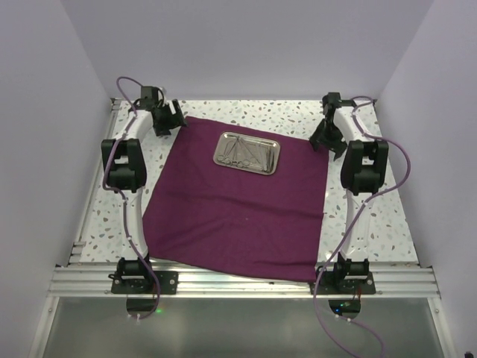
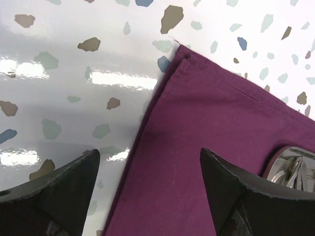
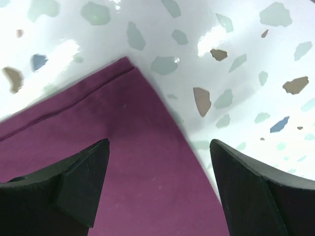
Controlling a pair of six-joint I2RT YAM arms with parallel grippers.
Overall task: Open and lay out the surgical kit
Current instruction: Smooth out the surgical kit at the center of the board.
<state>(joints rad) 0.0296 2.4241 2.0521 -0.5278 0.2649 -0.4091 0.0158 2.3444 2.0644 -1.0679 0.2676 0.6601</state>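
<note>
Cloth wrap point(image 1: 231, 216): spread flat on the tabletop. Steel tray point(image 1: 270, 149): instruments point(image 1: 248, 158) inside, not yet laid out. Left tool point(image 2: 148, 153), right tool point(image 3: 160, 142): released, empty.

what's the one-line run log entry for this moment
cloth: spread flat | tray: on cloth, instruments inside | left pincer: open, near far-left corner | right pincer: open, near far-right corner
</note>
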